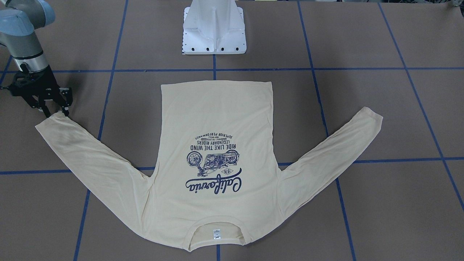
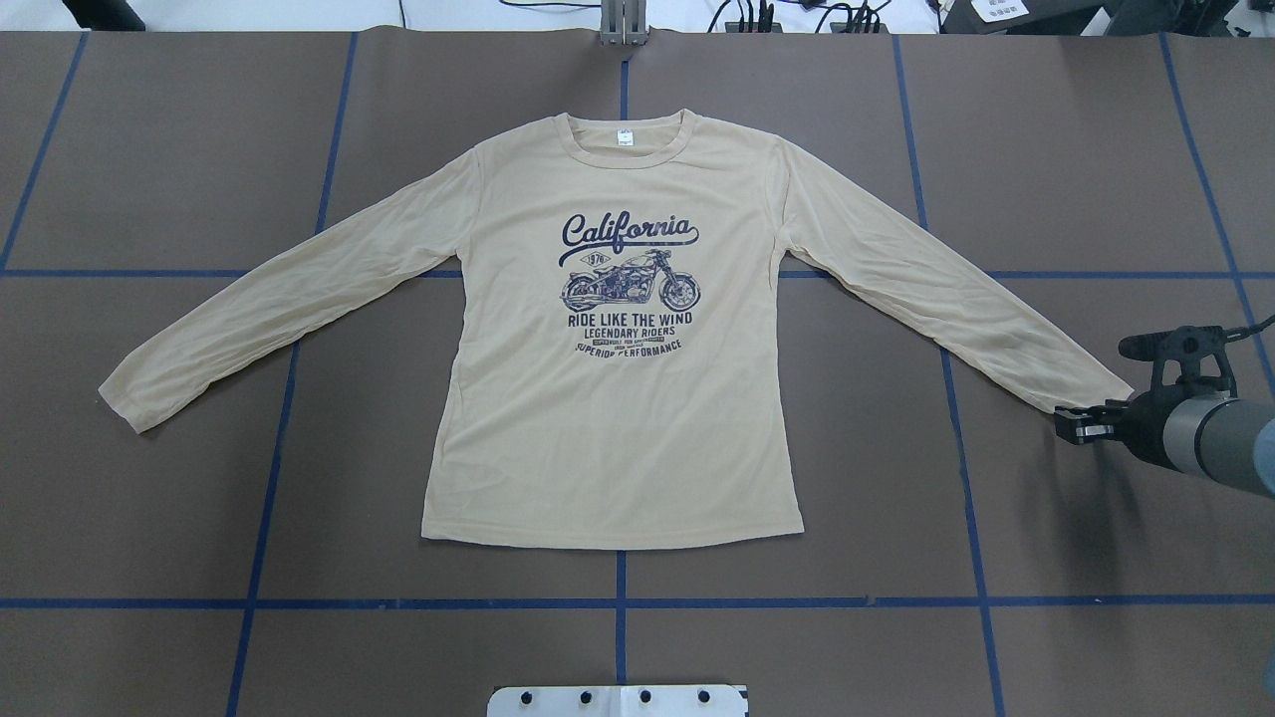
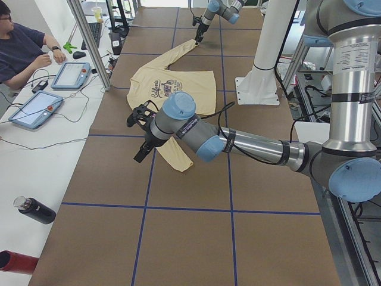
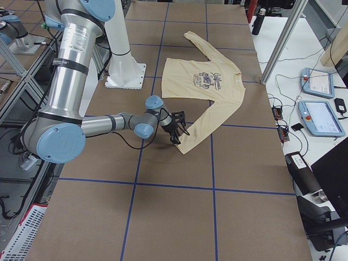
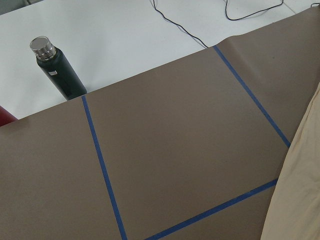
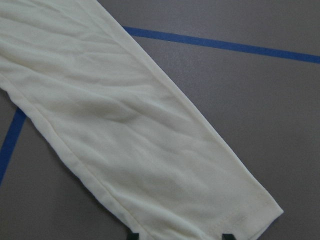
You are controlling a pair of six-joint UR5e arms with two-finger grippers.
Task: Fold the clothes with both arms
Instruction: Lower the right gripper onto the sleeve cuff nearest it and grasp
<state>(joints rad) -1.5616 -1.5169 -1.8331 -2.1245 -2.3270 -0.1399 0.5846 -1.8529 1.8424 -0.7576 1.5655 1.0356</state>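
The cream-yellow long-sleeved T-shirt (image 2: 613, 418) lies flat on the brown table, navy "California" print up, neck label at the far side, both sleeves spread outward. My right gripper (image 2: 1071, 423) is at the cuff of the sleeve on my right; in the front-facing view (image 1: 56, 110) and the right wrist view (image 6: 180, 236) its fingers stand open on either side of the cuff edge. My left gripper (image 3: 141, 152) shows only in the exterior left view, near the other sleeve's cuff (image 3: 181, 164); I cannot tell whether it is open or shut.
The white pedestal base (image 1: 214, 29) stands at the table's near edge behind the shirt's hem. A black bottle (image 5: 57, 70) and a red object (image 3: 15, 262) lie on the white side table. An operator (image 3: 24, 47) sits there with teach pendants (image 3: 71, 74). Blue tape lines cross the table.
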